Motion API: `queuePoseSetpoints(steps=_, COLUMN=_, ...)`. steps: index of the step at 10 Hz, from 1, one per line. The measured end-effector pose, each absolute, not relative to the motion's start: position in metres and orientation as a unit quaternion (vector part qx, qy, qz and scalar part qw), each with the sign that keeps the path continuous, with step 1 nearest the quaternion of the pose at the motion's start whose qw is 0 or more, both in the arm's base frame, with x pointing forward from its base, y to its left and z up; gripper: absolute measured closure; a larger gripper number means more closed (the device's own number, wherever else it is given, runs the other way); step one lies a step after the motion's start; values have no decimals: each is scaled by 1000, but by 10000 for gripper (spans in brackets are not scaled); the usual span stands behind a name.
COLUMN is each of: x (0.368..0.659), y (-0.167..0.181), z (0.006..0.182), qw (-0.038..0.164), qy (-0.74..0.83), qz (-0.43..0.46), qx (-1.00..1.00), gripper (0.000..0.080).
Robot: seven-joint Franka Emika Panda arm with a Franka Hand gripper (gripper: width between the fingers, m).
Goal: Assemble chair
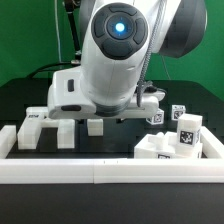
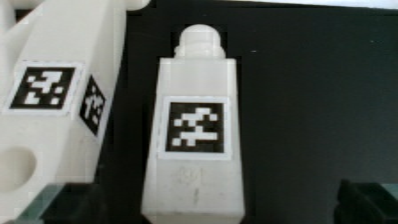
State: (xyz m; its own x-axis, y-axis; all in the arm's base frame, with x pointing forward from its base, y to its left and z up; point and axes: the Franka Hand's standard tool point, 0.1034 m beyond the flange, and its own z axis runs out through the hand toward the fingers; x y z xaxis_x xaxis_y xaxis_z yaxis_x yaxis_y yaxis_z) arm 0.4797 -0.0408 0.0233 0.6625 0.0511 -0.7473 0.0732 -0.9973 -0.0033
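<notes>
In the wrist view a white chair bar lies on the black table, with a square tag on its top face and a rounded peg at its far end. My gripper is open. Its dark fingertips stand on either side of the bar's near end, with a gap on each side. A larger white chair part with tags lies right beside the bar. In the exterior view the arm hangs low over the table's middle and hides part of the bar.
A tagged white part with legs lies at the exterior view's left. Tagged small cubes and bigger blocks sit at its right. A white border rail runs along the front and sides. A green backdrop stands behind.
</notes>
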Motion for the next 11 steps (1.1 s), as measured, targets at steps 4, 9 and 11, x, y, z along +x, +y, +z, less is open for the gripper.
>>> queuePoseSetpoints(steps=4, x=479, y=-42, z=23, qw=14, qy=32, qz=-409, qx=912, gripper=151)
queuePoseSetpoints(steps=9, x=472, y=-46, z=18, qw=11, qy=29, qz=-414, qx=910, gripper=151)
queuePoseSetpoints(steps=11, x=472, y=-47, z=15, qw=11, qy=28, qz=-413, qx=910, gripper=151)
